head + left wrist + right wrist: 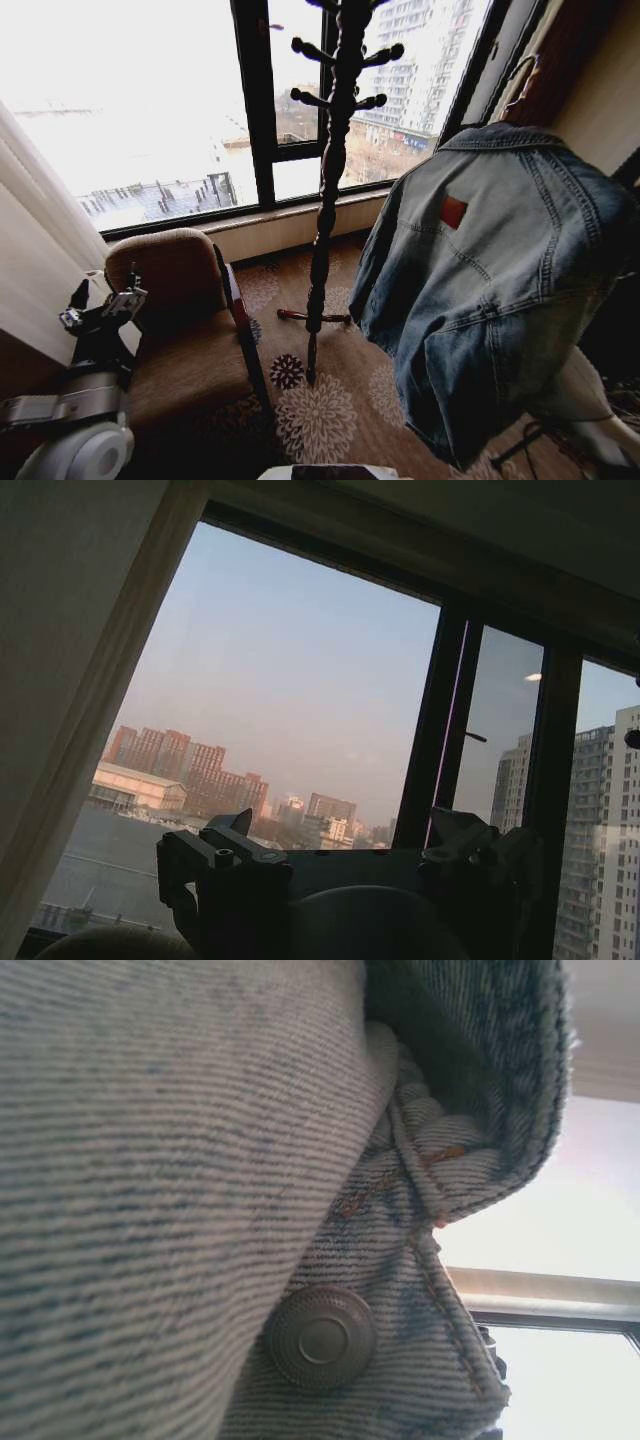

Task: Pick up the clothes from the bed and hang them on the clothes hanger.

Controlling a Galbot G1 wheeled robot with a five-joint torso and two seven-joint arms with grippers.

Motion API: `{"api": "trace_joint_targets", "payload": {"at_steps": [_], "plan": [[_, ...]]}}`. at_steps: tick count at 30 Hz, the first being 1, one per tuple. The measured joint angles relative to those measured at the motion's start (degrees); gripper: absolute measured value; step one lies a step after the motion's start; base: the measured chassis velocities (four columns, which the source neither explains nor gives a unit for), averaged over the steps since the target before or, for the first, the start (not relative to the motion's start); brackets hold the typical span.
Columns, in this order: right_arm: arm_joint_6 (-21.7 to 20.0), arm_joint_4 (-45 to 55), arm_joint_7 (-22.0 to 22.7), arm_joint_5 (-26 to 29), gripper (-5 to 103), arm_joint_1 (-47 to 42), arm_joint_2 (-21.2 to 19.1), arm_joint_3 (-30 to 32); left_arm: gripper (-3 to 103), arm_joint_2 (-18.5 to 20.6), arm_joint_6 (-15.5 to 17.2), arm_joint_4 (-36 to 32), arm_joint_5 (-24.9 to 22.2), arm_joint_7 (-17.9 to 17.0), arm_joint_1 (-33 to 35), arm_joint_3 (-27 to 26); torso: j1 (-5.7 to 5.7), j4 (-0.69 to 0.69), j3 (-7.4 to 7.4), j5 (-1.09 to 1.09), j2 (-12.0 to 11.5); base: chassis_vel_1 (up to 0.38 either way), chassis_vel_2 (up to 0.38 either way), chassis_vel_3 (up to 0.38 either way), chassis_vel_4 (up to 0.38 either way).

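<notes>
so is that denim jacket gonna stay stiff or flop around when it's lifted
Probably floppy: the denim jacket hangs in soft folds with its hem drooping. It looks fairly heavy for cloth, given the thick weave and the metal button. Unlikely to be slippery, since the surface is coarse.

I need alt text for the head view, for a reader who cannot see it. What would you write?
A light-blue denim jacket with a small red patch hangs raised at the right, in front of a dark wooden coat stand by a large window. The left tool rests low at the left beside a brown armchair.

Daylight glares through the window (150, 110) (blown white); the floor (330, 400) sits dim.
</notes>
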Motion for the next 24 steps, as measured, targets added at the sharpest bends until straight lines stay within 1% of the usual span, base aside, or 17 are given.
{"api": "trace_joint_targets", "payload": {"at_steps": [2,5,11,13,15,17,21,23,24], "plan": [[0.09,0.0,0.06,-0.19,16,0.01,0.02,-0.09,100,0.0,-0.14,-0.08,-0.03,0.08,0.14,-0.03,0.03,0.01,0.01,0.01,-0.01,-0.184,0.251,0.187,-0.22],[0.17,-0.11,0.02,-0.2,16,0.01,-0.01,-0.18,100,-0.07,-0.18,-0.17,-0.03,0.18,0.18,-0.02,0.07,0.01,0.03,0.01,-0.03,-0.141,0.075,0.113,-0.097],[0.25,-2.39,-0.95,0.19,16,0.97,-0.21,-1.2,100,-0.24,-0.36,-0.23,0.08,0.45,0.41,0.01,0.05,0.02,0.03,0.01,-0.03,-0.021,0.015,0.015,-0.011],[0.26,-3.92,-1.16,0.83,16,2.42,-0.27,-2.69,100,-0.36,-0.41,-0.25,0.15,0.52,0.48,0.01,-0.08,-0.02,-0.03,0.01,0.0,0.0,0.0,0.0,0.0],[0.26,-4.69,-1.19,1.08,16,3.16,-0.27,-3.45,100,-0.42,-0.43,-0.26,0.19,0.56,0.49,0.01,-0.12,-0.02,-0.04,0.0,0.03,0.0,0.0,0.0,0.0],[0.26,-7.23,-1.19,1.72,16,5.64,-0.2,-5.91,100,-0.67,-0.5,-0.26,0.42,0.64,0.5,0.12,-0.14,-0.03,-0.05,0.0,0.06,0.017,-0.054,-0.053,0.041],[0.21,-10.62,-1.17,2.36,16,8.92,0.16,-9.13,100,-0.94,-0.58,-0.21,0.65,0.72,0.48,0.27,-0.1,-0.01,-0.02,0.01,0.04,0.006,-0.014,-0.004,0.001],[0.19,-14.4,-1.32,2.88,16,12.5,0.76,-12.52,100,-1.03,-0.65,0.06,0.74,0.8,0.3,0.34,0.03,0.0,0.02,0.01,-0.01,0.0,0.0,0.0,0.0],[0.19,-14.4,-1.32,2.88,16,12.5,0.76,-12.52,100,-1.03,-0.65,0.06,0.74,0.8,0.3,0.34,0.03,0.0,0.02,0.01,-0.01,0.0,0.0,0.0,0.0]]}}
